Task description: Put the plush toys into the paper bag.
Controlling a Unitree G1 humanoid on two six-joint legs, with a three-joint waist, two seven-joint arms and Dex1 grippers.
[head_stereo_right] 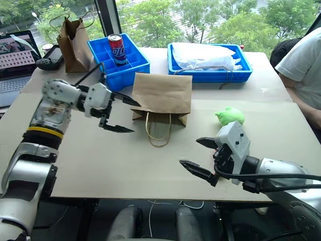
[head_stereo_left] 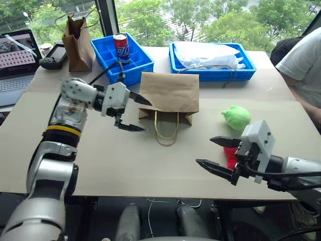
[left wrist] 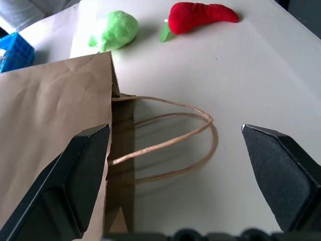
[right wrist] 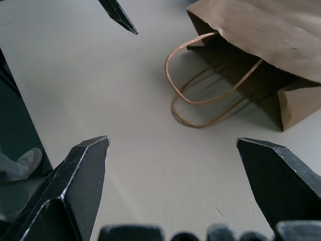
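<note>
Holding the paper bag [head_stereo_left: 169, 95] open matters first: the left claw [head_stereo_left: 134, 112], fingers spread and empty, hovers at its mouth edge and should pinch one lip. The right claw [head_stereo_left: 217, 154], also spread empty, has the red chili toy [left wrist: 200, 16] just behind it, the green ball toy [head_stereo_left: 236, 117] beyond.

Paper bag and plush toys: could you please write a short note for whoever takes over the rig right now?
Left gripper: open, empty, at the mouth of the paper bag.
Right gripper: open, empty, above the table's near edge, in front of the red chili toy.
The bag lies flat, mouth and handles facing the robot.
Green ball toy sits right of the bag.
Done: nothing bagged.
Left: both toys.
</note>
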